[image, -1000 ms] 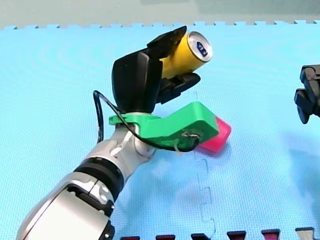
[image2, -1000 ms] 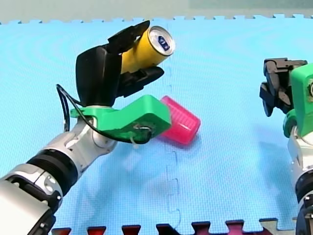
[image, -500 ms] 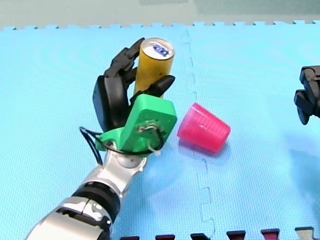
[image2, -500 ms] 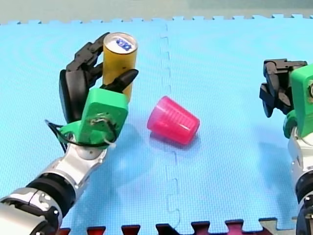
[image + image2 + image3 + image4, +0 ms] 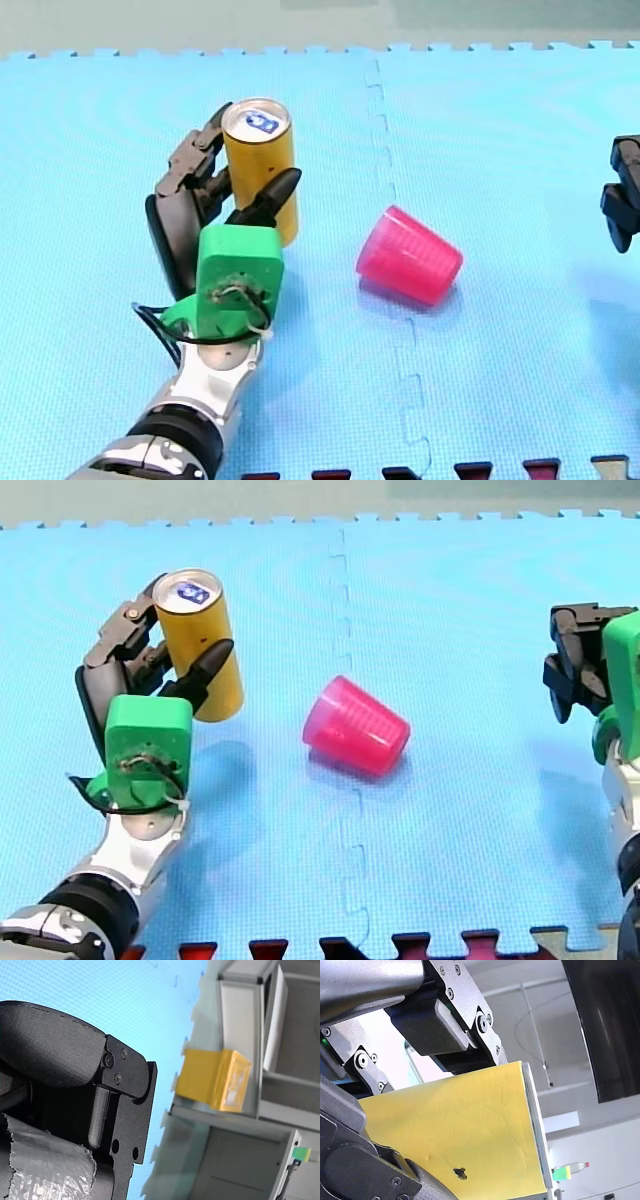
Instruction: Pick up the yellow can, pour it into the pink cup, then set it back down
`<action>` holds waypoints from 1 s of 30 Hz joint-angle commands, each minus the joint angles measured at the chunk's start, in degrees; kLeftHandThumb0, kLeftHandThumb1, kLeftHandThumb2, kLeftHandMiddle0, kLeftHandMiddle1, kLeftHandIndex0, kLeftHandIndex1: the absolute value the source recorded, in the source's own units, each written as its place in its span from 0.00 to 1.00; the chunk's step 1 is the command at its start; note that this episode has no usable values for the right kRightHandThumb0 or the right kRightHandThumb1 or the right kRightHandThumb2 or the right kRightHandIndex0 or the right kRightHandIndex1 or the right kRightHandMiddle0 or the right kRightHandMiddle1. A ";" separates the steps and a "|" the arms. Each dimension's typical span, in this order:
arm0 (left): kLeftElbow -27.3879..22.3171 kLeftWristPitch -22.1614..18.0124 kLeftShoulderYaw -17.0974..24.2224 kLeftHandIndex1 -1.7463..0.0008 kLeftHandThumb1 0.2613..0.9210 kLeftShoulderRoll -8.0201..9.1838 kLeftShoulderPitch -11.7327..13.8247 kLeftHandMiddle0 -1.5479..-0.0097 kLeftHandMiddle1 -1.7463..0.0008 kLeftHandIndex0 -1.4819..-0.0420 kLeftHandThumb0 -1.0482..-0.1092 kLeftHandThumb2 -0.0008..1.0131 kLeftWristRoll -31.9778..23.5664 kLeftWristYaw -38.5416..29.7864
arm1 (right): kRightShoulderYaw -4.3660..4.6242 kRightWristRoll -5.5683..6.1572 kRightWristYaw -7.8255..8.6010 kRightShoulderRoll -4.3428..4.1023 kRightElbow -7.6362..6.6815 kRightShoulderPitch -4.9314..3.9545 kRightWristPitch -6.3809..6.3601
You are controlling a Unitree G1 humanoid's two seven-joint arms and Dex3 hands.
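My left hand [image 5: 165,660] is shut on the yellow can [image 5: 262,170] at the left of the blue mat. The can stands nearly upright, silver top up, its base well clear of the mat. In the second wrist view the can [image 5: 460,1135] sits between the black fingers [image 5: 445,1035]. The pink cup [image 5: 357,725] lies on its side in the middle of the mat, a hand's width right of the can, with its mouth toward the left. My right hand [image 5: 578,670] is at the mat's right edge and holds nothing.
A seam [image 5: 400,340] in the blue foam mat runs front to back through the middle. Red and dark tiles [image 5: 400,948] line the near edge. In the first wrist view a yellow box [image 5: 215,1080] and grey shelving [image 5: 240,1125] stand beyond the mat's toothed edge.
My left arm swung left and down with the can, which turned from tilted toward the cup to nearly upright. The cup, earlier partly hidden, now lies in full view. The right hand barely moved.
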 commanded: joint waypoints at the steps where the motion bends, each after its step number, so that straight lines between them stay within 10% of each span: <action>1: -0.09 0.39 -0.19 1.00 0.80 0.50 0.22 0.17 0.99 0.23 0.64 0.00 1.03 1.43 | 0.13 -0.07 -0.17 -0.42 -0.08 -0.25 0.38; 30: 0.03 0.73 -1.36 1.00 0.81 2.57 3.44 0.19 1.00 0.23 0.65 0.00 4.79 4.16 | -0.44 0.53 0.37 -1.28 -0.22 -0.73 0.67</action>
